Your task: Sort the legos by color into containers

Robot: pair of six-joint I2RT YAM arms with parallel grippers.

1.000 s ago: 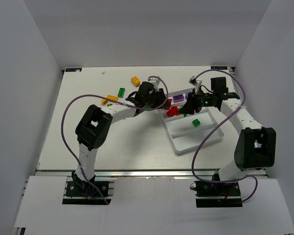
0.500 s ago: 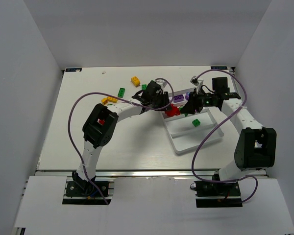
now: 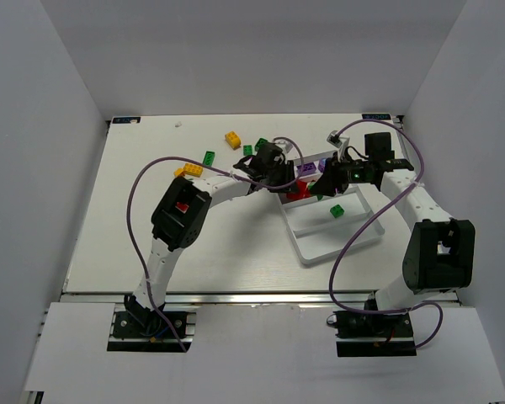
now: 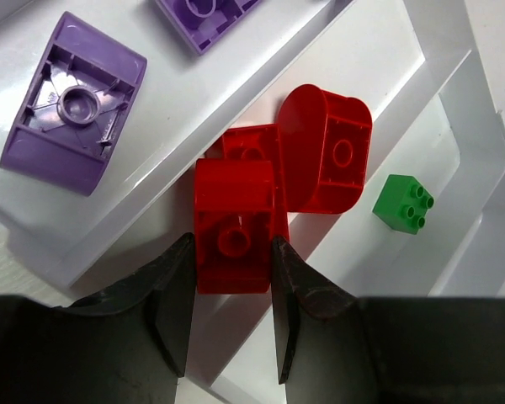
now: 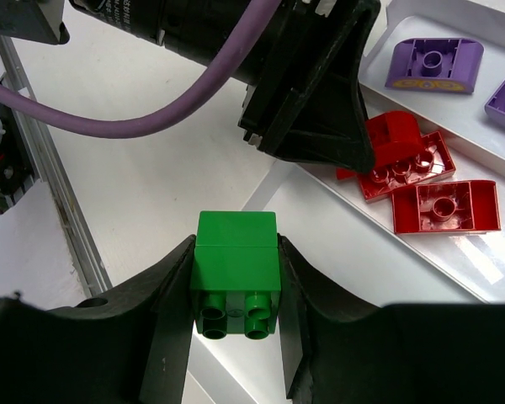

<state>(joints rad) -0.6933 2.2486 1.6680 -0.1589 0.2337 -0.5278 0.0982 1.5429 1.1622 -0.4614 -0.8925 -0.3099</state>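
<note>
The red brick (image 4: 234, 210) is glossy moulded plastic, smooth enough to catch highlights; the green brick (image 5: 236, 252) looks alike, slightly duller; the purple piece (image 4: 73, 103) is satin plastic (ribbed on its open underside); the white tray (image 4: 488, 194) is shiny plastic with bright reflections; the left tool (image 4: 231, 246) has matt black, faintly grainy fingers (image 4: 172, 295); the tabletop (image 3: 151, 244) is matt white; the cable (image 5: 135, 118) wears a smooth purple sheath.
</note>
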